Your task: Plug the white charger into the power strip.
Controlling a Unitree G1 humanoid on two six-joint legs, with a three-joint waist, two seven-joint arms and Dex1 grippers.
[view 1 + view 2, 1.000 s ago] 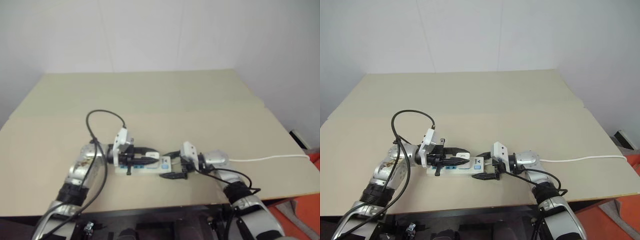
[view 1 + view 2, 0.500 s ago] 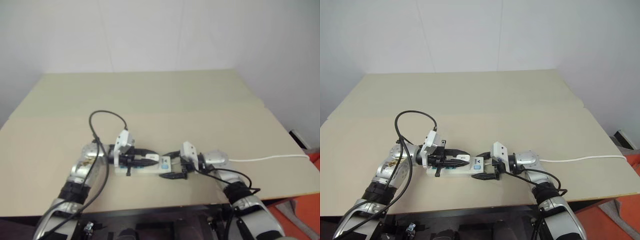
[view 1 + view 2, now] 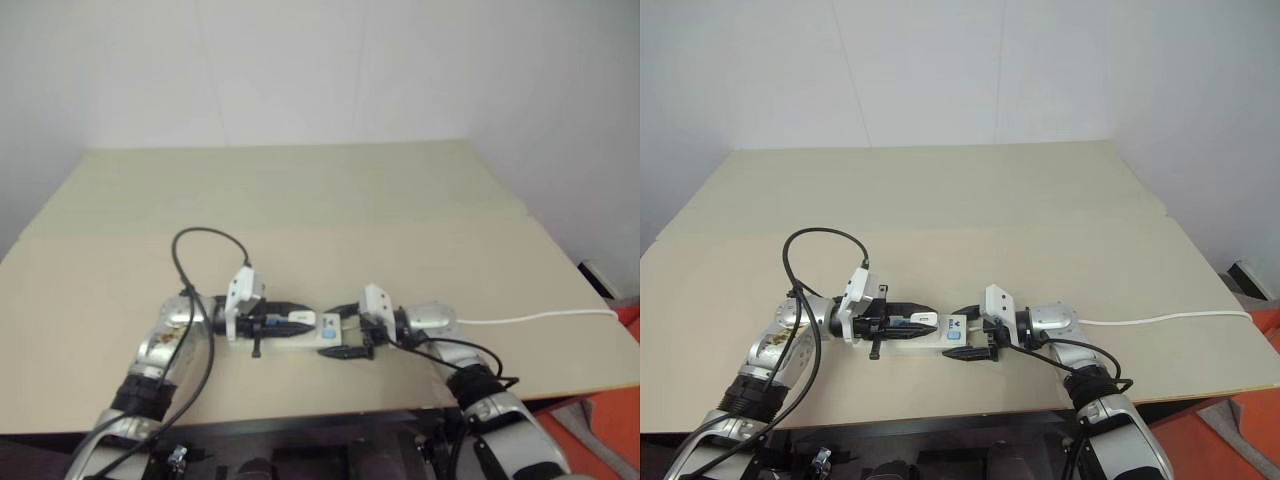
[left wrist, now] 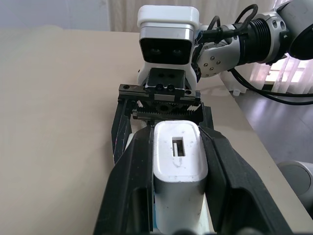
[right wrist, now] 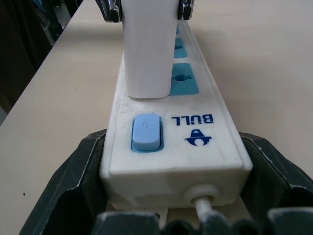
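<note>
The power strip (image 3: 902,349) lies on the table near its front edge, its blue switch (image 5: 145,132) at the end towards my right arm. My left gripper (image 3: 921,322) is shut on the white charger (image 4: 178,161). It holds the charger upright with its base against the strip's face, at the socket next to the switch. My right gripper (image 3: 954,333) comes in from the right. Its black fingers (image 5: 80,166) clamp both long sides of the strip at the switch end. The strip's two other blue sockets (image 5: 185,78) are partly hidden behind the charger.
The strip's thin white cord (image 3: 1160,318) runs right across the beige table (image 3: 990,200) to its right edge. A black cable loop (image 3: 820,240) arches over my left arm. The strip sits close to the table's front edge, with open tabletop behind it.
</note>
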